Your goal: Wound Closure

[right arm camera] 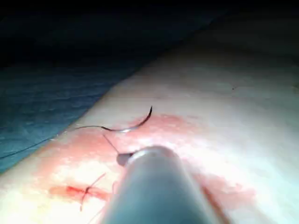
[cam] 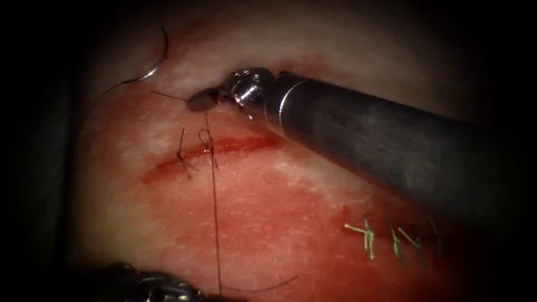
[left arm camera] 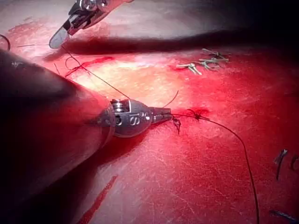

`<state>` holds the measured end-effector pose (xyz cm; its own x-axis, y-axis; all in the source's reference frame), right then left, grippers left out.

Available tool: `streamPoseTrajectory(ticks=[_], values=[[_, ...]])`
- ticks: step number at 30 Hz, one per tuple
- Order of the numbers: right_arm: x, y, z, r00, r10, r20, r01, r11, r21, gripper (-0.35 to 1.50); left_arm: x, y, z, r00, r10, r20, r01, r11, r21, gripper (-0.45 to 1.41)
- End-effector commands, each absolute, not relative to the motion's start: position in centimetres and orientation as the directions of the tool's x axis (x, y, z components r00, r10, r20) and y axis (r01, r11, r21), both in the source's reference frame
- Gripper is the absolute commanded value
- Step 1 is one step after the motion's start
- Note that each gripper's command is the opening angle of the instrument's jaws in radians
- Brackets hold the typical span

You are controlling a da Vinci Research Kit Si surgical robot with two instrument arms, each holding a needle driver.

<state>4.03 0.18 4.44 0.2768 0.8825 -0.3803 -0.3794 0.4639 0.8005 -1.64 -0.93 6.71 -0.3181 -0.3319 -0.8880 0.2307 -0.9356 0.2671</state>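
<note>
Above cut [cam: 212, 148], right gripper [cam: 202, 100] clamps thread [cam: 214, 212]; left gripper [left arm camera: 166, 114] seemingly clamps thread; needle [cam: 156, 61] free on tissue [cam: 291, 201].

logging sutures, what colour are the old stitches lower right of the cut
Pale green stitches, clearest in the endoscope view.

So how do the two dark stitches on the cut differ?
The left stitch has short ends; the right stitch carries a loop and long thread, running up to the right tool, shut on it, and down toward the left tool. Both cross the cut. The needle lies free on the tissue.
</note>
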Motion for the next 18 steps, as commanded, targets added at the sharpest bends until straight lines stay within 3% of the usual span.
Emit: streamPoseTrajectory(ticks=[1,18], values=[[4.13,0.20,4.48,0.273,0.883,-0.382,-0.376,0.464,0.802,-0.35,-1.70,-0.95,6.77,-0.315,-0.333,-0.889,0.232,-0.935,0.268,-0.45],[4.08,0.17,4.54,0.236,0.894,-0.380,-0.409,0.446,0.796,-0.35,-1.85,-1.24,6.57,-0.288,-0.341,-0.895,0.251,-0.929,0.272,-0.45]])
